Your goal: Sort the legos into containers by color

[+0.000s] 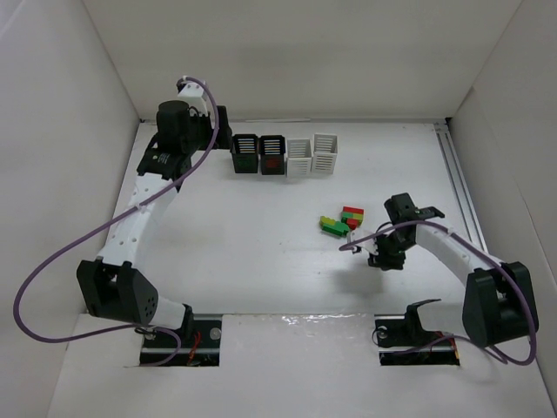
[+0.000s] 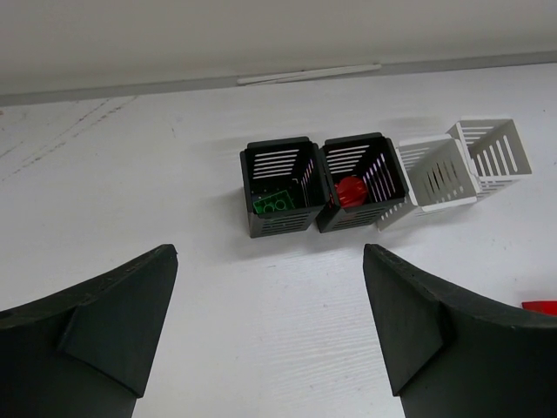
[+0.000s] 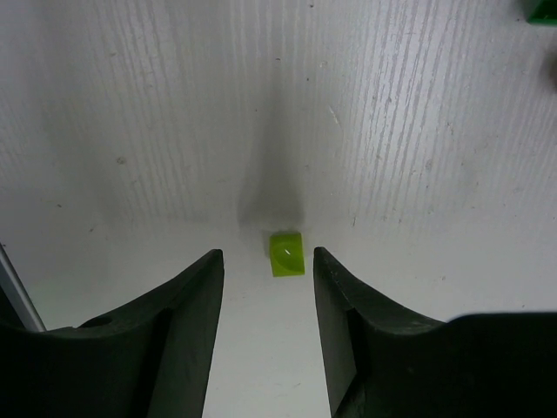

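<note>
Yellow-green lego [image 3: 286, 252] between parted right fingers [image 3: 187, 331], touching neither.

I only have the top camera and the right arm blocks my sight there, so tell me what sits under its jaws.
Observer: A small yellow-green brick lies on the table between the open right jaws, touching neither.
Operator: Check the left black basket; it looks dark from above.
Observer: A green brick lies inside the left black basket.
Operator: Report the left jaws.
Observer: Wide open, with nothing between them.
</note>
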{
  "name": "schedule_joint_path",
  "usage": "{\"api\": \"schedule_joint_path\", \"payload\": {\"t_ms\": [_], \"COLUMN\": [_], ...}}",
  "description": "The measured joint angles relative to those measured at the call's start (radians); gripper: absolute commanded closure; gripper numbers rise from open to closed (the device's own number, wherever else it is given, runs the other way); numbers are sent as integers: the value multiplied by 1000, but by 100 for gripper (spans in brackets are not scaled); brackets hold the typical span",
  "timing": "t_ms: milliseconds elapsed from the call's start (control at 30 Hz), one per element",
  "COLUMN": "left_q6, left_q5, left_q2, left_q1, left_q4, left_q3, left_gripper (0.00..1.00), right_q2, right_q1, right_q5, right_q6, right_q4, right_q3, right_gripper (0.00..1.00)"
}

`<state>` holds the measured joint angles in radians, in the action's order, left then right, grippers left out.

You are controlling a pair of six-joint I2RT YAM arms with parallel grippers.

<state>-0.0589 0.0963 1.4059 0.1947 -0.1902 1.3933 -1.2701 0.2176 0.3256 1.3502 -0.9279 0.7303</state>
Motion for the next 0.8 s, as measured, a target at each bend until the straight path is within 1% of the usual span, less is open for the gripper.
{"api": "schedule_joint_path", "payload": {"t_ms": [400, 800], "left_q6": [-2, -2], "left_q5": [5, 6], "left_q2": [25, 55], "left_q1": [0, 0], "left_q4": [6, 7], "left_q3": [0, 0], "left_gripper": [14, 14], "right_q2": [-61, -111], "right_q1": [0, 0], "right_q5": [-31, -69], "right_q6": [-9, 7], "right_q4": [56, 86], "right_q3": [0, -5], "right_gripper": [49, 56]}}
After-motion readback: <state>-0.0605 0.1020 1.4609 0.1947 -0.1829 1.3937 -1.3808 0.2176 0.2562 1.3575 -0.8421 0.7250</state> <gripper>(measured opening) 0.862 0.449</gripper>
